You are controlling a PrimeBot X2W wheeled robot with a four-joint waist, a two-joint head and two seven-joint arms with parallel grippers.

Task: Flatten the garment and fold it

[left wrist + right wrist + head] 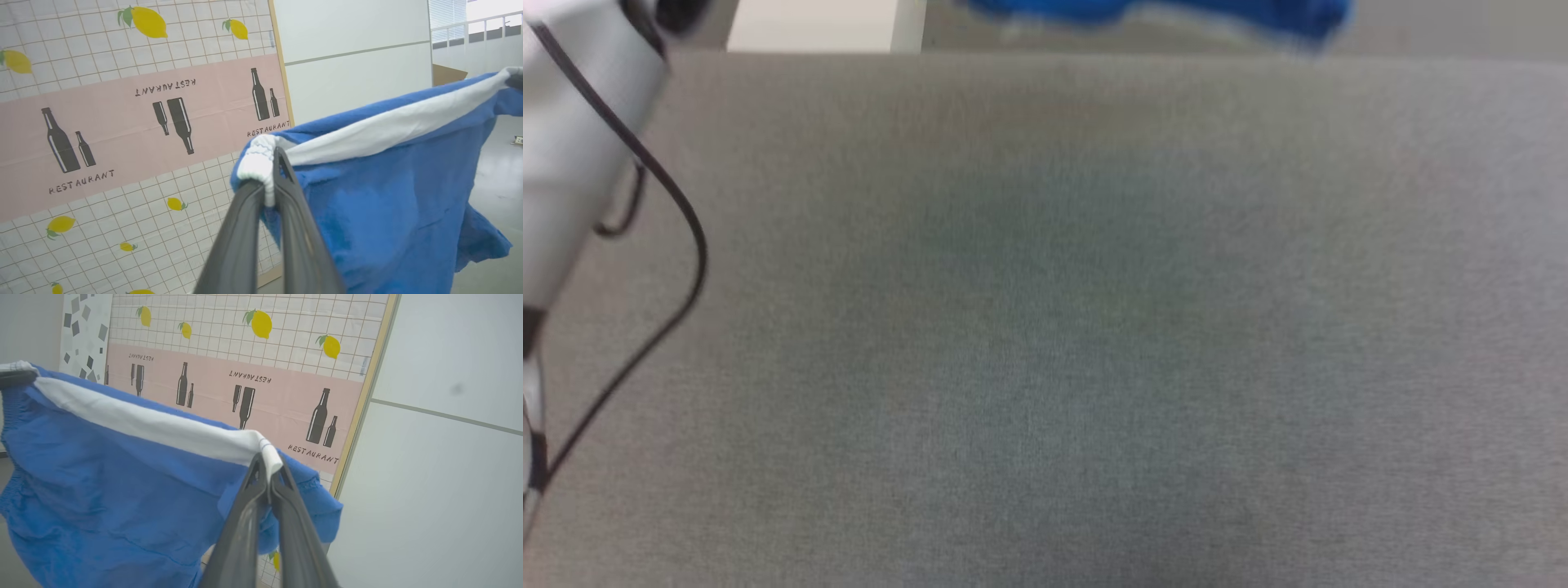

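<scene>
**garment hanging in mid-air, pinched at both ends of the white stripe**

So the shorts aren't on the table at all right now. They're up in the air, strung between the two arms. The left gripper has its fingers squeezed together on the bunched white end of the stripe. The right gripper is clamped the same way on the other end, where the white fabric folds over its tips.

Pretty sure the point of holding it like this is to let gravity do the work. The stripe is pulled fairly straight between the two pinch points, and the blue cloth droops below it in loose folds, not in a ball.

From the head camera the grey table looks bare. The garment is just a blurry blue strip at the very top edge, past the far side. It's too smeared to say whether it's over the table or beyond it.

My guess is it gets laid down spread out from here, so the flattening isn't done and the folding hasn't started. The lemon-and-bottle wall cloth behind is just background.
</scene>
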